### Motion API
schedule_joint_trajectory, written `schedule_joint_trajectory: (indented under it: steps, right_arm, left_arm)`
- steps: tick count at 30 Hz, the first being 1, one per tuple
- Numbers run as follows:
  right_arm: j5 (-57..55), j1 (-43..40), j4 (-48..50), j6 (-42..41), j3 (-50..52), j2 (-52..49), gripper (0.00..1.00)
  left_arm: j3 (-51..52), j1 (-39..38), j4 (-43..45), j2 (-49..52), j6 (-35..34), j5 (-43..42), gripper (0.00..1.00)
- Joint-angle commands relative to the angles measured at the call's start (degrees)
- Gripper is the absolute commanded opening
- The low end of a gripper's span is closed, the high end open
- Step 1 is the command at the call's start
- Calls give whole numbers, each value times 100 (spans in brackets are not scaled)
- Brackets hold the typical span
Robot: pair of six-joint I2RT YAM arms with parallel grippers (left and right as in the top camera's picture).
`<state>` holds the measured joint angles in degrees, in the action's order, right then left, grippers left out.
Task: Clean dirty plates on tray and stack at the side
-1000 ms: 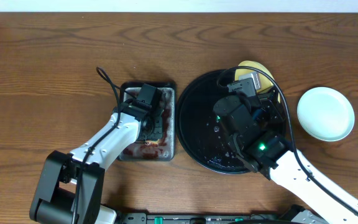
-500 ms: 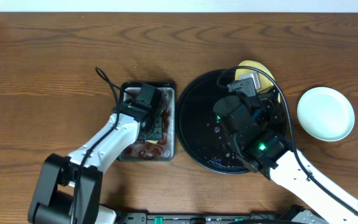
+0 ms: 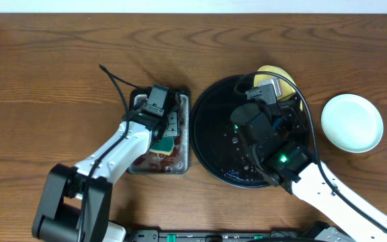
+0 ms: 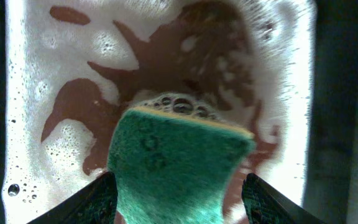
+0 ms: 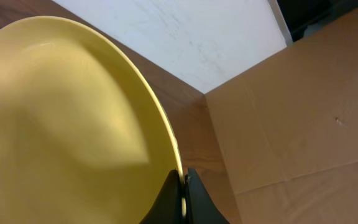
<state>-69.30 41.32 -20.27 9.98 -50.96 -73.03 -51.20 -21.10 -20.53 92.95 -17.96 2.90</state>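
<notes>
Wooden table (image 3: pixel 46 67): right jaws pinch yellow plate (image 5: pixel 61 124).

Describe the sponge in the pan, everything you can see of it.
The sponge is a soft-looking block, green scouring face up, with a thin yellow layer along its near edge, where bubbles cling. It looks wet and lies in the metal pan, in brown liquid and white foam. The left gripper stands open around it, a finger on either side; whether they touch it is unclear.

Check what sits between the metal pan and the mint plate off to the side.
The black tray, seen overhead; the right pincer grips the yellow plate at its far edge.
</notes>
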Motion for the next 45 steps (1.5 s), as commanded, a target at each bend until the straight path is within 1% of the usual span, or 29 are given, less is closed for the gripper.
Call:
schedule_joint_trajectory:
  steps: [1, 4, 5, 7, 8, 10, 16, 17, 18, 20, 21, 22, 23, 24, 29, 33, 35, 38, 40, 42, 43, 45]
  right_arm:
    - [-114, 35, 20, -28, -138, 76, 1]
    - [-111, 35, 20, -28, -138, 76, 1]
    - [-111, 35, 20, -31, -138, 76, 1]
    - [-111, 35, 20, -28, -138, 76, 1]
    - [-114, 35, 17, -28, -138, 76, 1]
    - [-114, 35, 17, -28, -138, 76, 1]
    - [-111, 35, 15, -28, -138, 76, 2]
    - [-111, 35, 15, -28, -138, 76, 2]
    - [-111, 35, 15, -28, -138, 76, 2]
    - [-111, 35, 15, -28, -138, 76, 1]
    - [-111, 35, 17, -28, -138, 76, 1]
    - [-114, 35, 15, -28, -138, 76, 1]
    - [-114, 35, 15, -26, -138, 76, 1]
    - [-114, 35, 15, -26, -138, 76, 1]
    - [-114, 37, 17, -24, -138, 76, 1]
    - [-83, 42, 22, -26, -138, 76, 1]
    - [105, 39, 15, -24, -138, 76, 1]
    - [33, -13, 52, -37, -138, 76, 1]
    - [138, -39, 236, -365, -138, 76, 1]
    - [470, -31, 293, 11, -138, 76, 1]
    - [369, -42, 295, 160, -138, 76, 1]
    - [273, -46, 326, 81, -138, 79, 1]
  left_arm:
    - [-107, 20, 2, 256, -7, 271, 65]
    - [-105, 20, 31, 426, -31, 251, 65]
    - [-105, 20, 37, 487, -33, 249, 64]
    - [-105, 20, 83, 616, -28, 227, 32]
    - [-105, 20, 94, 634, -28, 229, 9]
    - [-107, 20, 116, 632, -28, 227, 7]
    - [-133, 20, 133, 487, -28, 225, 7]
    - [-136, 20, 125, 398, -28, 225, 7]
    - [-136, 20, 118, 306, -28, 223, 17]
    - [-133, 20, 109, 39, -28, 181, 45]
    - [-133, 20, 87, -103, -28, 118, 56]
    - [-133, 20, 44, -240, -31, 48, 62]
    - [-133, 20, -31, -409, -28, -50, 65]
    - [-133, 20, -166, -592, -31, -166, 67]
    - [-114, 20, -584, -728, -31, -225, 68]
    - [42, 20, -669, -721, -31, -225, 68]
    - [66, 20, -737, -721, -31, -225, 68]
    - [74, 20, -776, -721, -31, -227, 69]
    - [74, 20, -793, -721, -28, -225, 72]
    - [74, 20, -791, -721, -28, -225, 73]
    - [74, 20, -791, -721, -28, -225, 73]
    - [74, 20, -791, -721, -31, -225, 73]
